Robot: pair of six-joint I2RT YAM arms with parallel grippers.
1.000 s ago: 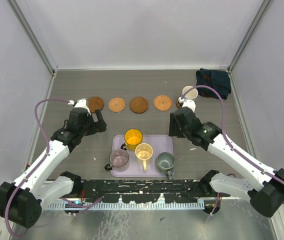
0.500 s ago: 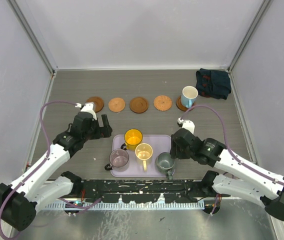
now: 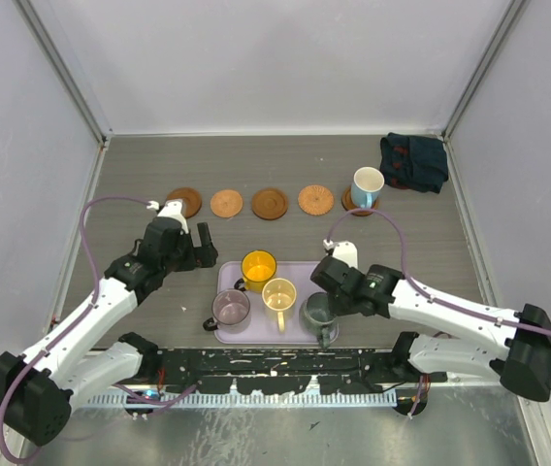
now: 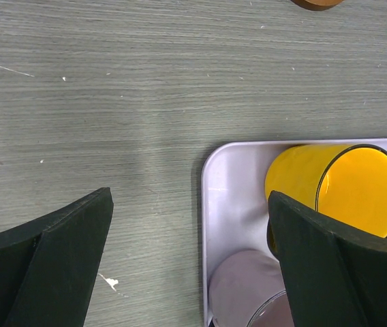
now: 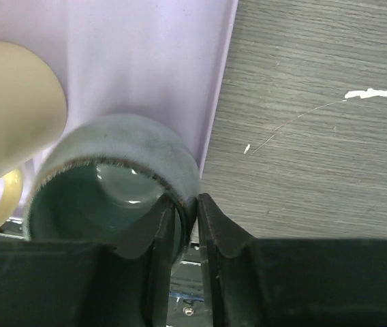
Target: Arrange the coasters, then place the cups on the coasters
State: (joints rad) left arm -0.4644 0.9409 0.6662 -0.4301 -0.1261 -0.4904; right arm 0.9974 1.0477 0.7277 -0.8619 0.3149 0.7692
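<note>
R claw [image 5: 188,216] nipped on green cup [image 5: 105,146], jaws astride rim, prob. to lift it off tray [image 5: 146,68]. L claw [image 4: 188,204] wide, empty.

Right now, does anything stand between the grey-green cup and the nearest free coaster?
Nothing visible. The right gripper grips the grey-green cup by its wall; bare tray and table lie between it and the free coaster.

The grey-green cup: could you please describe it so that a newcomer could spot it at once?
Find the lavender tray just ahead of the arms' bases. The grey-green cup stands in its near right corner. Unlike the other cups there, it is dull grey-green, and the right hand pinches its rim.
</note>
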